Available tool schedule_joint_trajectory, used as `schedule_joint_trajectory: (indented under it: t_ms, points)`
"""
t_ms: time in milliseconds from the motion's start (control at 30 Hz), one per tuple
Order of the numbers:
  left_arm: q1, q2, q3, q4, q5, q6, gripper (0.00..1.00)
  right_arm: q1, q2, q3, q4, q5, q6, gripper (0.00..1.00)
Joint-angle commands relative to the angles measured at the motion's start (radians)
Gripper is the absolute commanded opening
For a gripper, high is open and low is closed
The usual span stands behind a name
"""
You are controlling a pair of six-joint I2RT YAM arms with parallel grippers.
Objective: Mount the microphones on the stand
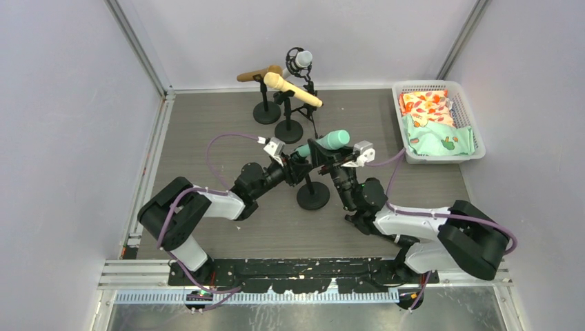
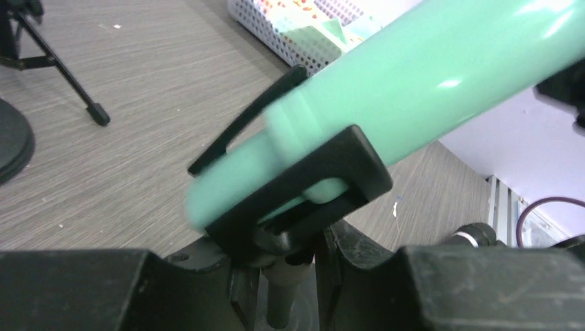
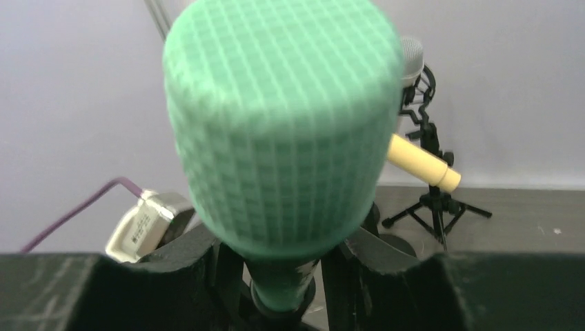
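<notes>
The teal green microphone (image 1: 324, 143) lies tilted in the black clip (image 2: 303, 186) of the near stand, whose round base (image 1: 313, 196) sits mid-table. My left gripper (image 1: 295, 163) is shut on the stand's post just under the clip, as the left wrist view (image 2: 286, 255) shows. My right gripper (image 1: 339, 164) is shut on the teal microphone's body below its mesh head (image 3: 283, 131), with the jaws on either side of it (image 3: 284, 276). The gold (image 1: 259, 74), cream-yellow (image 1: 293, 89) and white (image 1: 300, 61) microphones sit on stands at the back. The black microphone lies on the table, partly hidden under my right arm.
A white basket (image 1: 436, 121) with patterned cloths stands at the right edge. Two round stand bases (image 1: 276, 121) and a small tripod (image 1: 314, 103) stand at the back centre. Grey walls close in the table on three sides.
</notes>
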Motion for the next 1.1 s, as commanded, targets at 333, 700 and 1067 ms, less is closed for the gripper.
schedule_joint_trajectory:
  t_ms: [333,700,1067]
  points:
    - [-0.055,-0.087,0.026,0.128,0.163,0.060,0.00,0.066,0.245,-0.065,-0.486,-0.003,0.010,0.01]
    - [-0.055,-0.116,0.034,0.076,0.170,0.095,0.00,0.066,0.355,-0.038,-0.459,-0.082,0.070,0.01]
    - [-0.055,-0.126,0.027,0.078,0.160,0.098,0.00,0.066,0.427,-0.021,-0.428,-0.147,0.115,0.01]
